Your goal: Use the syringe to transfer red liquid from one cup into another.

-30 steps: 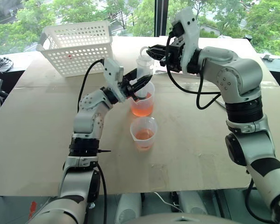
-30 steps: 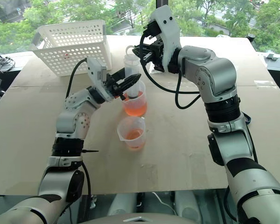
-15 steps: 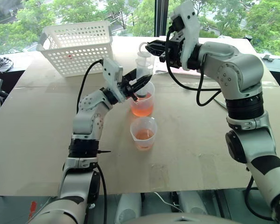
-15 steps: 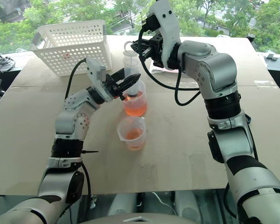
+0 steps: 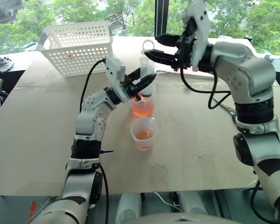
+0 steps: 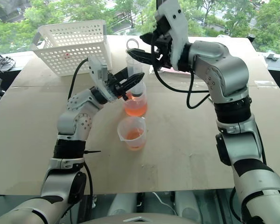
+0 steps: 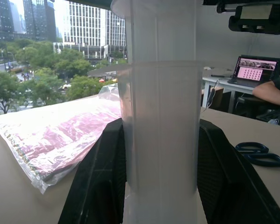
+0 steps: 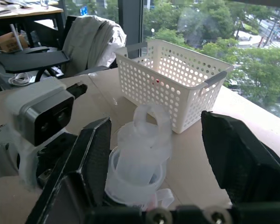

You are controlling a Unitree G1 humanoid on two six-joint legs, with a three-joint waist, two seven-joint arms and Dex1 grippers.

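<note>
So the white perforated plastic basket (image 5: 77, 46) sits off to the left of the taller clear beaker (image 5: 142, 103) of orange-red liquid (image 5: 142, 110) on the cardboard-covered tabletop (image 5: 200, 140). The left tool (image 5: 141, 85) is clamped on the big clear plastic syringe (image 5: 147, 74), which stands upright in that beaker. The right tool (image 5: 155, 47) has its fingers spread around the syringe's plunger ring; the shorter clear cup (image 5: 143, 133) sits right in front of the beaker.

Bright, even daylight comes through the windows (image 5: 130, 16) behind the table (image 5: 186, 140), leaving only faint, soft shadows on its surface. The treetops outside look slightly washed out. In the left wrist view, the syringe barrel (image 7: 161, 116) close to the lens is soft and hazy.
</note>
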